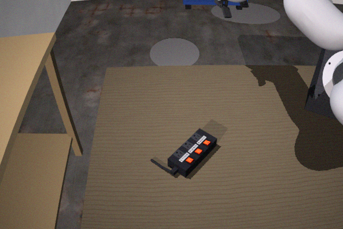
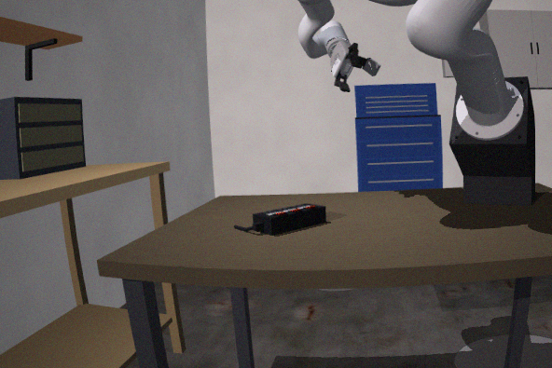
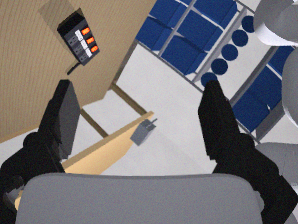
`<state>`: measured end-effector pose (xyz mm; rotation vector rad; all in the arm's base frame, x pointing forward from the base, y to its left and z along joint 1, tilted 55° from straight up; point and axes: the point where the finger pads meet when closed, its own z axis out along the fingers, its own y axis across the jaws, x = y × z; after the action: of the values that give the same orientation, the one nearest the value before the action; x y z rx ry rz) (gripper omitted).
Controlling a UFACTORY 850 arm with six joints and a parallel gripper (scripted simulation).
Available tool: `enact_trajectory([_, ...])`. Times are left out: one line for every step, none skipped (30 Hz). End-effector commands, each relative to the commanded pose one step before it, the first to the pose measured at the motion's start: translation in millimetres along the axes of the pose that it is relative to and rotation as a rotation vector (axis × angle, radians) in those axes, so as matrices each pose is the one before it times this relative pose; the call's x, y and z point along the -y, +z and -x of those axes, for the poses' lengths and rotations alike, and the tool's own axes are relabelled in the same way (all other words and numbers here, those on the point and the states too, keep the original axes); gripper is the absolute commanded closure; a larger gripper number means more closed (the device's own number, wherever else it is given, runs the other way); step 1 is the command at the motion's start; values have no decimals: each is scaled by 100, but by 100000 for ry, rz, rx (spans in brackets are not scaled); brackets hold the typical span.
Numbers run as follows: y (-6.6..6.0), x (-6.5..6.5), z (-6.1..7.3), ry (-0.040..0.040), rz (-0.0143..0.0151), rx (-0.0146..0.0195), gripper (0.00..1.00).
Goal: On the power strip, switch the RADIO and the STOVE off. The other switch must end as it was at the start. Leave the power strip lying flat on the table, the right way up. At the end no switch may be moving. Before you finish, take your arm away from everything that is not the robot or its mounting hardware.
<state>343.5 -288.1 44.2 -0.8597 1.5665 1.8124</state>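
A black power strip [image 1: 192,152] lies flat on the brown table, right way up, with a short cable stub [image 1: 162,166] at its near-left end. It has three orange rocker switches [image 1: 198,151] in a row, each beside a small white label; the labels are too small to read. All three switches glow orange. The strip also shows in the exterior view [image 2: 289,218] and small in the wrist view [image 3: 80,35]. My gripper [image 2: 356,71] hangs high above the table, far from the strip, with its fingers wide open and empty [image 3: 140,119].
The arm's base [image 2: 496,141] stands at the table's right back corner. A blue drawer cabinet [image 2: 398,136] stands behind the table. A wooden shelf unit [image 2: 70,187] with a grey drawer box [image 2: 42,133] stands to the left.
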Motion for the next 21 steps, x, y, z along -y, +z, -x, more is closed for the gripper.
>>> enact_trajectory([-75, -33, 40, -83, -133, -52, 0])
enact_trajectory([0, 0, 0, 0, 0, 0, 0])
enact_trajectory([0, 0, 0, 0, 0, 0, 0])
enact_trajectory([0, 0, 0, 0, 0, 0, 0])
enact_trajectory([0, 0, 0, 0, 0, 0, 0])
enact_trajectory([0, 0, 0, 0, 0, 0, 0])
enact_trajectory([0, 0, 0, 0, 0, 0, 0])
enact_trajectory([0, 0, 0, 0, 0, 0, 0])
enact_trajectory([0, 0, 0, 0, 0, 0, 0])
enact_trajectory([0, 0, 0, 0, 0, 0, 0])
enact_trajectory([0, 0, 0, 0, 0, 0, 0])
enact_trajectory([0, 0, 0, 0, 0, 0, 0])
enact_trajectory([0, 0, 0, 0, 0, 0, 0])
enact_trajectory([0, 0, 0, 0, 0, 0, 0])
enact_trajectory([0, 0, 0, 0, 0, 0, 0])
enact_trajectory([0, 0, 0, 0, 0, 0, 0])
enact_trajectory([0, 0, 0, 0, 0, 0, 0])
enact_trajectory([2, 1, 1, -8, -6, -7, 0])
enact_trajectory([13, 5, 8, -54, -37, -51, 0])
enact_trajectory([35, 13, 22, -142, -97, -134, 0])
enact_trajectory([65, 25, 41, -269, -182, -253, 0])
